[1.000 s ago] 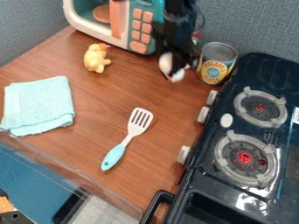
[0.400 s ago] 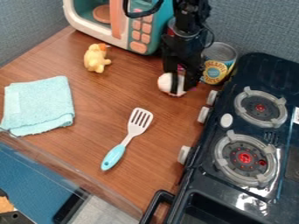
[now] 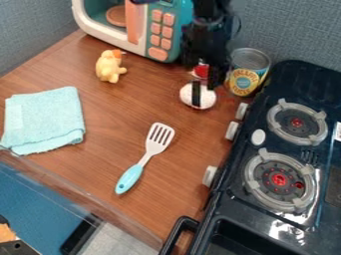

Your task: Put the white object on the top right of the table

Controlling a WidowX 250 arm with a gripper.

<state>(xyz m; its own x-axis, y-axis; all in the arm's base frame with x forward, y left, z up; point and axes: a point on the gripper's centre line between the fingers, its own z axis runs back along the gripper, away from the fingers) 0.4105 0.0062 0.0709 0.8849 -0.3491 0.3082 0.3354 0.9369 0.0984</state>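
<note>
- White object (image 3: 208, 100) at the gripper (image 3: 205, 93) (can't tell whether the jaws are spread or pinching)
- Can (image 3: 248, 74) and stove (image 3: 309, 82) crowding its right
- Yellow toy (image 3: 108, 66) leftward

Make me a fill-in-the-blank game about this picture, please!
The folded cloth is near the ____ edge of the picture. The stove has ____ round burners showing. The small toy near the microwave is the colour ____. Of the toy and the can, the one nearer the white object is the ____.

Missing words: left; two; yellow; can
</note>
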